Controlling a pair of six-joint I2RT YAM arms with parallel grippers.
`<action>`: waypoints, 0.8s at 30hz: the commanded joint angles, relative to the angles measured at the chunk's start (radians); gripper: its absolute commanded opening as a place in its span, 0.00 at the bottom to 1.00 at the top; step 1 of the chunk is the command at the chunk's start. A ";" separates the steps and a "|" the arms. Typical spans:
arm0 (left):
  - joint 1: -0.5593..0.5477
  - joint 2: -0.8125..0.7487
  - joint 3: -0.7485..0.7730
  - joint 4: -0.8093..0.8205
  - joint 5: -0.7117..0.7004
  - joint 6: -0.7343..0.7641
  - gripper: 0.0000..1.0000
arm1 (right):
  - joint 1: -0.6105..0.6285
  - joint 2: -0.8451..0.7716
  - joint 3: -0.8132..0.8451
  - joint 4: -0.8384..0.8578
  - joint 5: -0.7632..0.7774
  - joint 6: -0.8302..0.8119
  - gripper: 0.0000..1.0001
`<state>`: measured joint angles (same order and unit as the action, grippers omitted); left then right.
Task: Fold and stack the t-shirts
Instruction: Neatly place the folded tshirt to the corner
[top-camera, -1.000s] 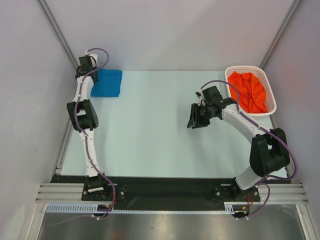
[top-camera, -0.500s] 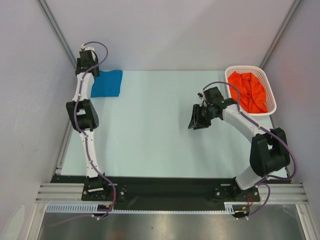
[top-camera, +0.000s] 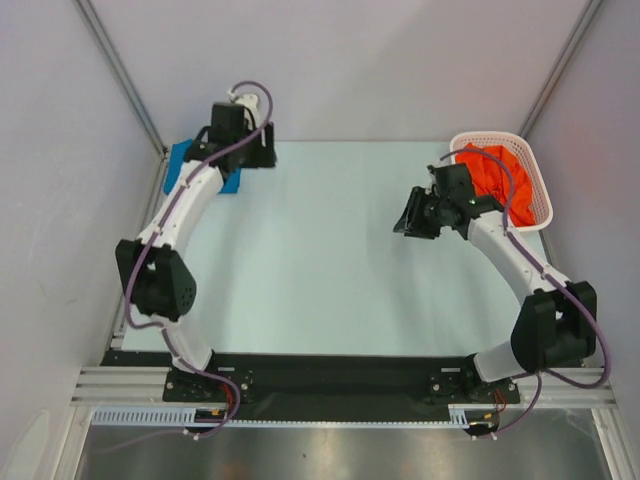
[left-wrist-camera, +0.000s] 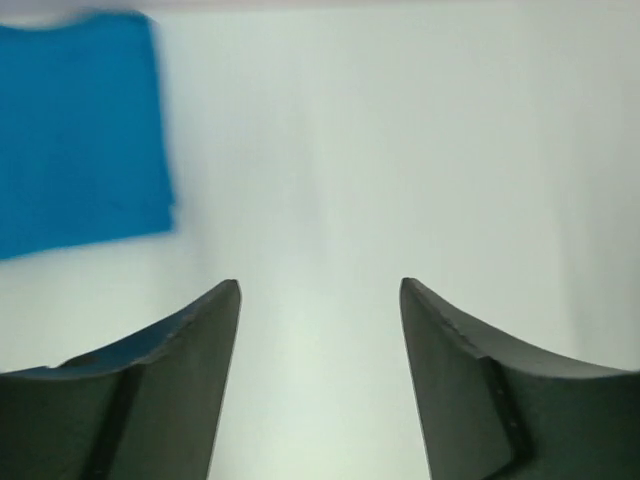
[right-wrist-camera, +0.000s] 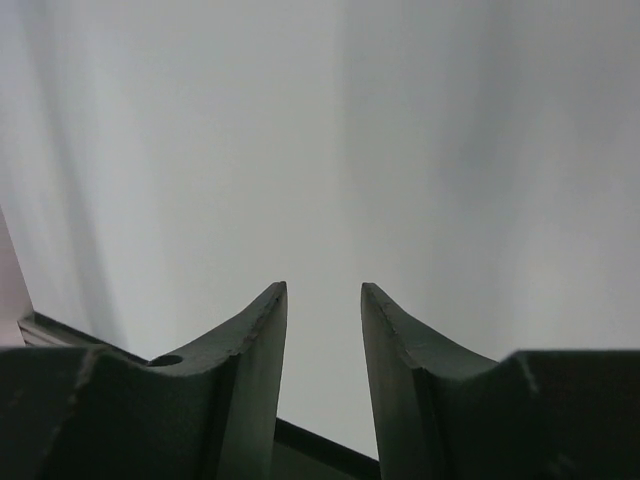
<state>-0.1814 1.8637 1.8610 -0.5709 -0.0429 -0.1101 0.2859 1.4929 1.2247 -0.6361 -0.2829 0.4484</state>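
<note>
Left gripper (left-wrist-camera: 320, 287) newly rightward; orange t-shirt (top-camera: 510, 185) overhead-only

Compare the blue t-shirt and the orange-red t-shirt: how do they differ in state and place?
The blue t-shirt lies flat with straight edges on the table; the orange-red t-shirt is crumpled. The blue one sits far left; the orange-red one fills the white basket far right. Both are plain cloth; neither is being held.

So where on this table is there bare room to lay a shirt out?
Free: the middle of the table, between the left gripper and the right gripper, down to the near edge. Crowded: the far-left corner with the blue t-shirt, and the far-right corner with the basket holding the orange-red t-shirt.
</note>
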 joint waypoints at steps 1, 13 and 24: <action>-0.102 -0.202 -0.186 0.008 0.192 -0.097 0.74 | -0.050 -0.107 -0.068 0.099 0.059 0.088 0.42; -0.231 -1.167 -1.198 0.330 0.416 -0.367 1.00 | -0.054 -0.534 -0.559 0.286 0.039 0.289 1.00; -0.230 -1.932 -1.740 0.400 0.543 -0.841 1.00 | -0.050 -1.391 -1.108 0.131 0.011 0.673 1.00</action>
<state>-0.4171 0.0025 0.1646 -0.2428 0.4152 -0.7910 0.2321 0.2329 0.1757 -0.4057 -0.2691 0.9737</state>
